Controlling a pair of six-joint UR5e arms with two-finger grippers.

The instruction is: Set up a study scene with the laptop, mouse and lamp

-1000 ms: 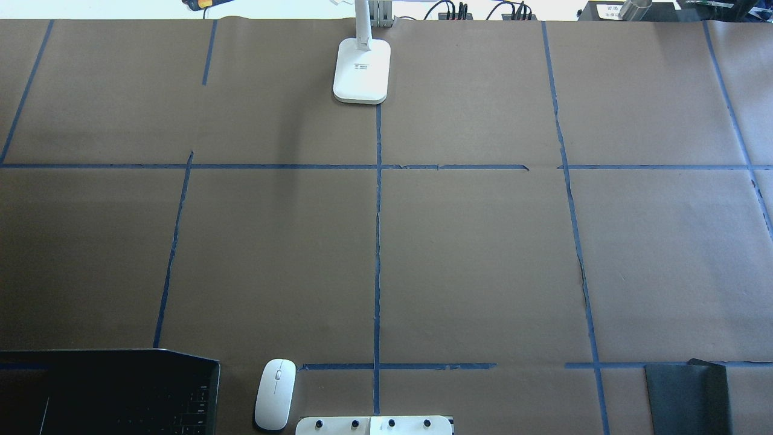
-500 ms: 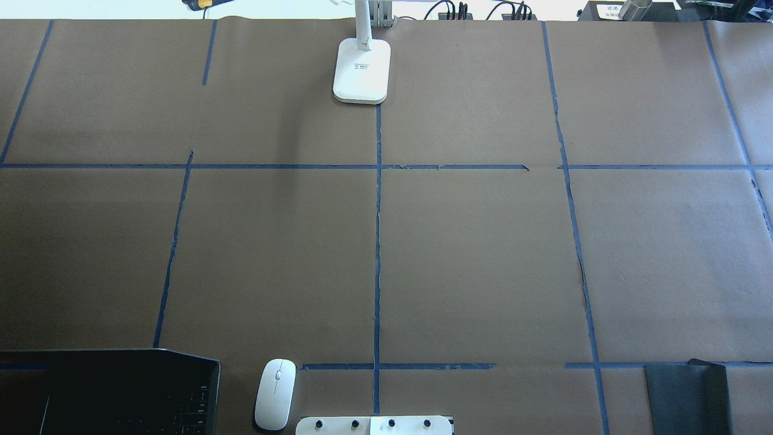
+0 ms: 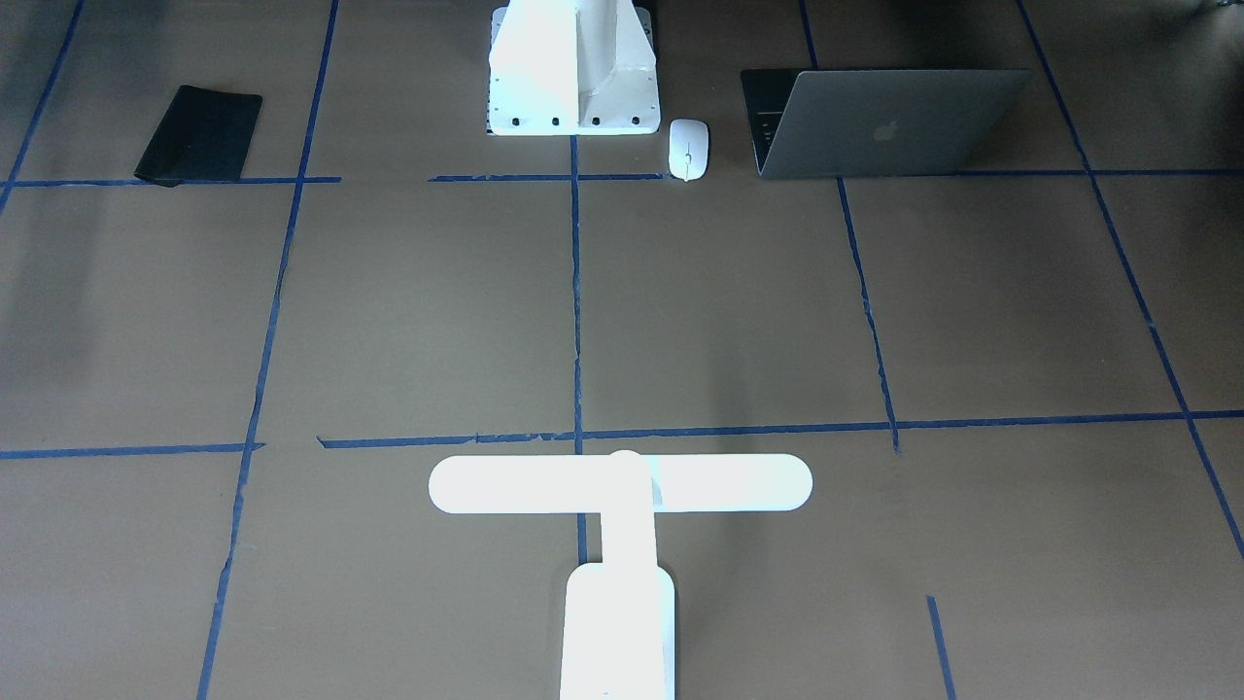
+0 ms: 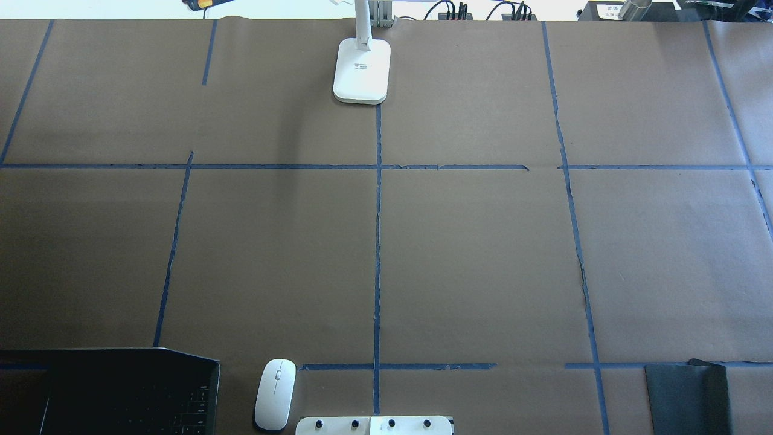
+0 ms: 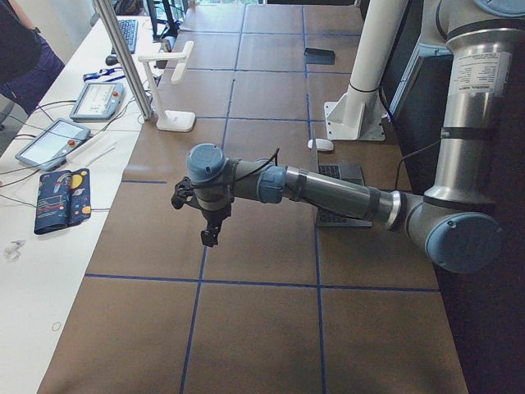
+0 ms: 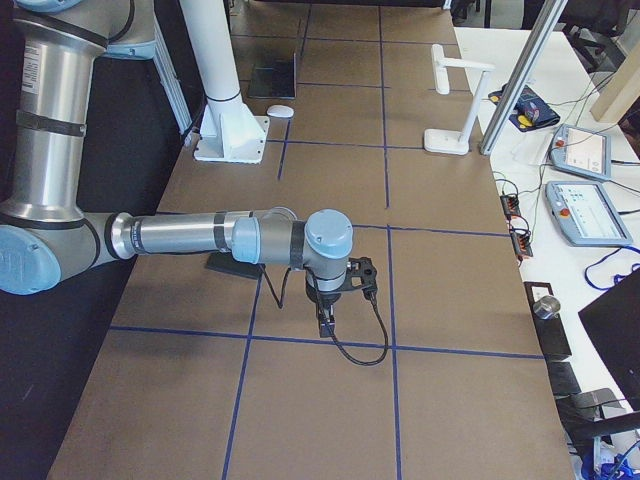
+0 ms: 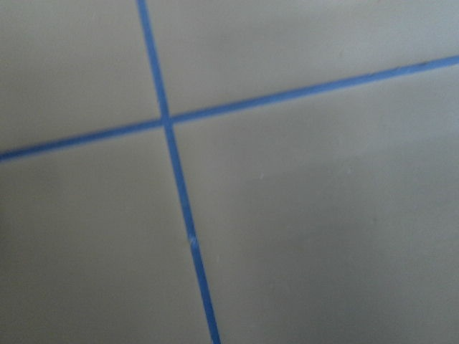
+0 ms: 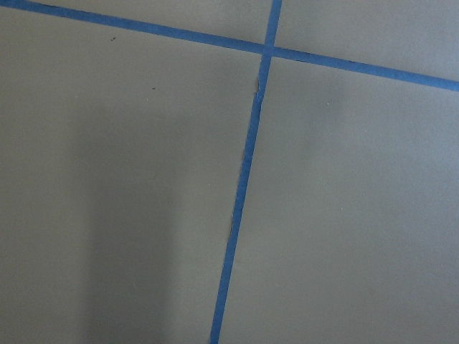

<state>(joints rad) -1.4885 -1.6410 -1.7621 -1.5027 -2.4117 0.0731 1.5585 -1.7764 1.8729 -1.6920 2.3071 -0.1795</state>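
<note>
Laptop (image 3: pixel 880 122) open at the robot-side edge of the tabletop (image 4: pixel 483 254), on the robot's left, lid back with logo facing the operators' side. Its lower left part is cut off by the overhead view.

Mouse (image 3: pixel 689 149) lies flat between laptop and white bolted pedestal (image 3: pixel 573 68), just beside the pedestal's base, touching neither.

Lamp (image 3: pixel 620 483) upright at the opposite edge, base on the end of the centre tape line, bar horizontal and parallel to that edge. Well apart from laptop and mouse, with a wide stretch of brown paper between.

Black mat (image 3: pixel 199 134) flat at the robot-side edge, robot's right, well apart from everything else.

Left hand (image 5: pixel 209 236): arm stretched out low past the laptop, hand pointing down above the paper. Seen only from the side, so can't tell how far open; nothing visibly held. Its wrist cam shows only paper and a tape crossing.

Right hand (image 6: pixel 325 325): same pose at the other end, pointing down near a tape line, a cable looping from the wrist. Opening can't be judged; nothing visibly held.

Surface: brown paper, blue tape grid (image 4: pixel 377 241), some torn gaps in the lines.

Room: operators' bench beyond the lamp edge with teach pendants (image 6: pixel 580 150) and cables, and an aluminium post (image 5: pixel 123 57) just beside the lamp.
</note>
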